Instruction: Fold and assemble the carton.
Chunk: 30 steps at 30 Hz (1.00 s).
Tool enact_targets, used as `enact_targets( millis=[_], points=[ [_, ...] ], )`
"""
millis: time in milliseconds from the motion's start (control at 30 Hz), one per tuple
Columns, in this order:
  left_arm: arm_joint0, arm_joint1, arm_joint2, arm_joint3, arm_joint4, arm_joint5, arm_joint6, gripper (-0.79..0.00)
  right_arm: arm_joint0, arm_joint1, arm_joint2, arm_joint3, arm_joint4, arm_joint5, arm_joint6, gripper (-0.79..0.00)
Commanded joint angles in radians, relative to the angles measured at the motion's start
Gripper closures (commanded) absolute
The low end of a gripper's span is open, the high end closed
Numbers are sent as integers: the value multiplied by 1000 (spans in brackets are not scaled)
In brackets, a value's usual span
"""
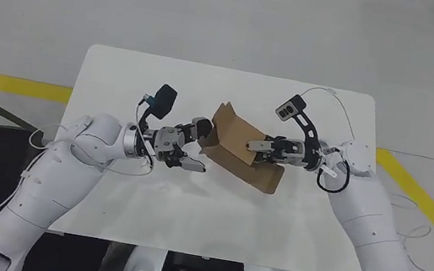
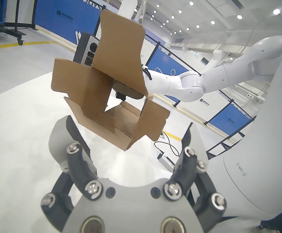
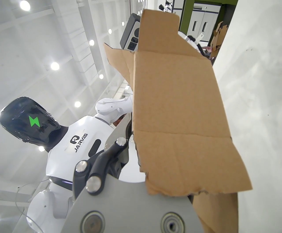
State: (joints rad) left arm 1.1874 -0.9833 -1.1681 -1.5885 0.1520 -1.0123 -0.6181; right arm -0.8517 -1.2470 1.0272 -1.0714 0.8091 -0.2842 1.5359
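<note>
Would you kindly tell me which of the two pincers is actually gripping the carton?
The right pincer: it is shut on a panel of the carton. The left pincer is open, apart from the carton, holding nothing.

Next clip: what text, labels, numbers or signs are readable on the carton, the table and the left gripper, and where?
No text on the carton: plain brown cardboard on every face in view.
No text on the table: plain white top.
No text on the left gripper: its open jaws and mounting plate show only screws.
</note>
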Motion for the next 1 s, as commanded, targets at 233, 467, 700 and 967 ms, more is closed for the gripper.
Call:
enact_targets(
  millis=[233, 467, 700, 967],
  points=[
    [-20, 15, 47, -17, 43, 0, 73, -785, -13, 4, 2, -16, -9, 0, 0, 0],
    [-29, 34, 76, -45, 59, 0, 114, -785, -14, 2, -10, -13, -16, 0, 0, 0],
    [-49, 52, 111, -39, 78, 0, 142, -785, -12, 0, -15, -12, -18, 0, 0, 0],
    [-76, 67, 145, -22, 144, 0, 233, -785, -22, 2, -10, -24, -15, 0, 0, 0]
  ],
)
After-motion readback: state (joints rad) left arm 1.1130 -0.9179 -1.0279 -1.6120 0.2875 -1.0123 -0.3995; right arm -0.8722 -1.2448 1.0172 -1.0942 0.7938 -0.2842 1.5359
